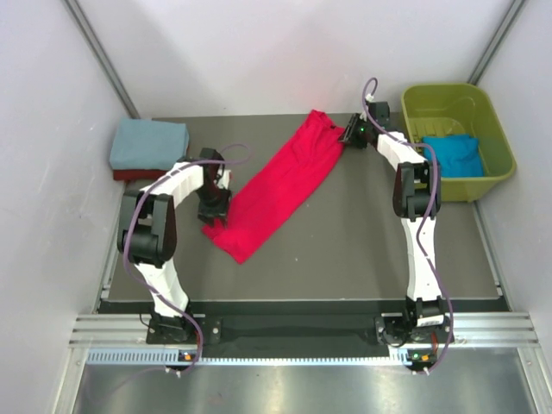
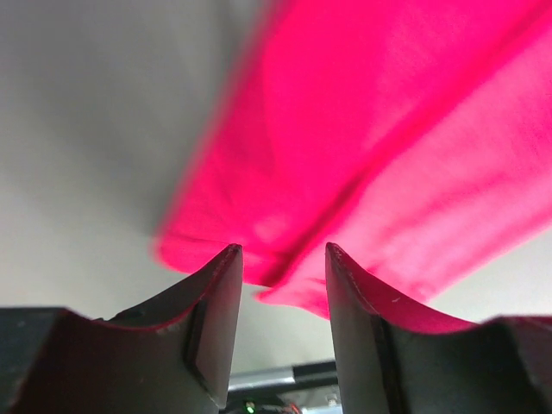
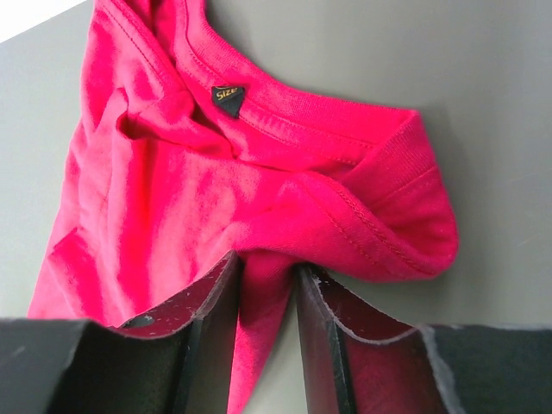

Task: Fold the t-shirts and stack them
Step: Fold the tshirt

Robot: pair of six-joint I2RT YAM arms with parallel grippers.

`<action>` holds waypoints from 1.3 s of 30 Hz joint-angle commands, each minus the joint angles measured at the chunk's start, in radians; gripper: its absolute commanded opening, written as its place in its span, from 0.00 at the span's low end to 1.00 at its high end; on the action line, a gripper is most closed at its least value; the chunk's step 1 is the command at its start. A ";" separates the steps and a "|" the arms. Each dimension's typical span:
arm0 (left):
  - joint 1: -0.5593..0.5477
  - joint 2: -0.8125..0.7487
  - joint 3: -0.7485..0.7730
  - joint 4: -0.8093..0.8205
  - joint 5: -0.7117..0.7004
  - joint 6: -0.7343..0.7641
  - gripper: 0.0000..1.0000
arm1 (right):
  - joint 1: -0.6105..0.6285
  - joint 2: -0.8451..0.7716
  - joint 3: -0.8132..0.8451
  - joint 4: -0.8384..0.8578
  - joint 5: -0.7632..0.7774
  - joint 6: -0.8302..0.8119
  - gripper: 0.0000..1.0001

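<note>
The left end effector is held apart and empty, the near hem of the red tee lying just past its tips on the table. Farther off, the collar end lies between the part-open tips of the right end effector. Beyond and left of the left one, a grey-blue tee is stacked on a dark red tee; right of the right one, a blue tee lies in the tub

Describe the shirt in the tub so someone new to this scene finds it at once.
In the far right corner stands an olive-green tub. Inside lies a bright blue t-shirt, bunched up. The other bluish shirt, folded far left, is duller grey-blue and lies outside any container.
</note>
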 commanded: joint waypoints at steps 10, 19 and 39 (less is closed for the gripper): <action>0.129 0.101 0.102 -0.041 -0.038 0.042 0.49 | -0.009 -0.072 -0.045 0.047 -0.005 -0.009 0.33; 0.134 0.153 0.078 -0.050 -0.001 0.048 0.01 | -0.012 -0.073 -0.050 0.041 0.018 -0.021 0.18; -0.007 -0.006 -0.151 -0.064 0.275 0.043 0.00 | 0.017 0.088 0.194 0.121 0.061 0.006 0.00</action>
